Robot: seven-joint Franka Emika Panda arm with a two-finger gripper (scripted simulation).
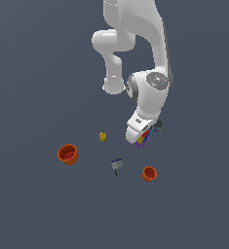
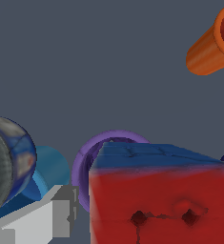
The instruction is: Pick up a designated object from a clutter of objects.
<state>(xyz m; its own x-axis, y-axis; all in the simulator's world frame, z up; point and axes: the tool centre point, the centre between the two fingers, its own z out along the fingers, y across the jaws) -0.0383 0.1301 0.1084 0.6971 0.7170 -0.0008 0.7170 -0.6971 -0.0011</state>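
Red-and-blue blocky cube, mottled faces

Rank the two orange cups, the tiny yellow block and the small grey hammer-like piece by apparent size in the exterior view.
1. Orange cup on the exterior view's left
2. Orange cup on the exterior view's right
3. Small grey hammer-like piece
4. Tiny yellow block
The hammer piece and right cup look close in size; that order is unsure.

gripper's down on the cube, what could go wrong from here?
1. The purple cup sits right behind the multicoloured cube; closing could catch or drag it.
2. Only one gripper finger shows in the wrist view, so alignment on the cube is unconfirmed.
3. The blue cup crowds that finger.
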